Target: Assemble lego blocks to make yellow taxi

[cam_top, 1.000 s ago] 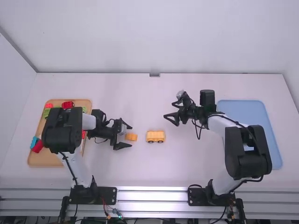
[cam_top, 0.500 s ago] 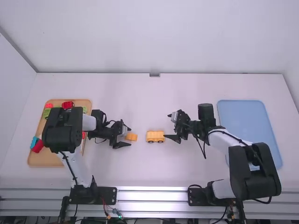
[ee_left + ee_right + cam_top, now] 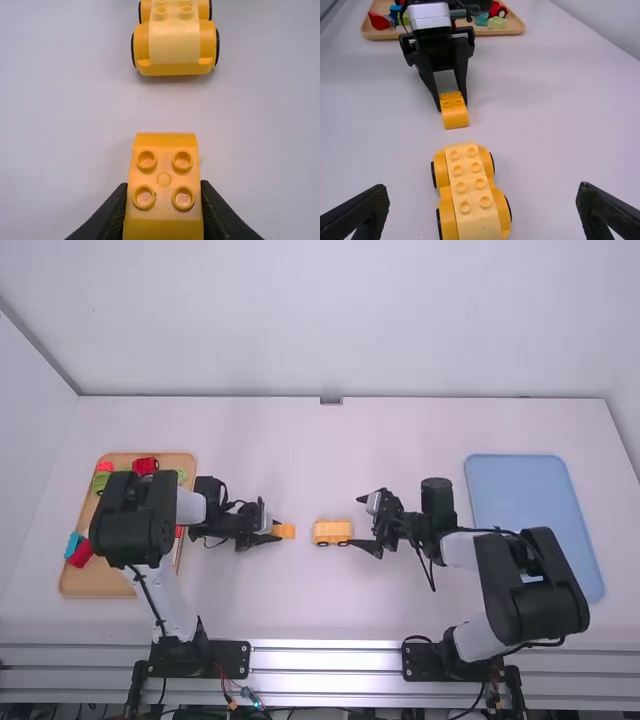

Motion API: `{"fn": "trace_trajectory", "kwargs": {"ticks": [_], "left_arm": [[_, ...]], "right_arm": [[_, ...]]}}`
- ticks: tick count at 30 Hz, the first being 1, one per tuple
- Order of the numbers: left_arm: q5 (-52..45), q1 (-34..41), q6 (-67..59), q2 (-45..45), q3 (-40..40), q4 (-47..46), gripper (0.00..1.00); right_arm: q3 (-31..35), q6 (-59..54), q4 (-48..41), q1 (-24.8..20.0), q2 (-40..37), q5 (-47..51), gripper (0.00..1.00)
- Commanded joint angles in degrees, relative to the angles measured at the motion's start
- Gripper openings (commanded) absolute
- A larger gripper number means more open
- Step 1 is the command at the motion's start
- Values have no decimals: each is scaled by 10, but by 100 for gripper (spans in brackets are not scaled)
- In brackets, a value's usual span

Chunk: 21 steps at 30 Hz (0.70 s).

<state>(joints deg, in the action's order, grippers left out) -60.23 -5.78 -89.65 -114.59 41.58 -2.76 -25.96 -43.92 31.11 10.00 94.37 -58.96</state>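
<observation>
Left tool [image 3: 164, 195]: fingers newly closed, now clamped on yellow block [image 3: 164, 167]; piece thereby secured for likely stacking. Right tool [image 3: 484, 195]: fingers apart, shifted nearer wheeled base [image 3: 472, 200], which sat on bench [image 3: 300, 615] between both tools, well placed for bracing. Outlying: wooden tray [image 3: 90, 587], coloured pieces; blue tray [image 3: 520, 480]. Possible hindrance: tools crowding over base.
</observation>
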Motion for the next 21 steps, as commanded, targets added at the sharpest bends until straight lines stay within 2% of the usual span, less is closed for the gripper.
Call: {"fn": "trace_trajectory", "kwargs": {"ticks": [1,5,7,12,16,21], "left_arm": [[4,1,-2,-7,-26,17,29],[-51,1,43,2,-33,54,35],[-61,1,68,12,-31,52,34],[-63,7,143,69,-13,14,20],[-52,33,163,120,-25,12,21],[-17,72,236,154,-49,79,19]], "right_arm": [[4,4,1,0,10,-5,99],[4,-36,1,2,32,2,99],[4,-49,5,2,44,-8,99],[4,-82,80,2,120,-48,99],[-2,-57,166,2,185,-49,98],[-46,-44,178,8,251,-73,98]]}}
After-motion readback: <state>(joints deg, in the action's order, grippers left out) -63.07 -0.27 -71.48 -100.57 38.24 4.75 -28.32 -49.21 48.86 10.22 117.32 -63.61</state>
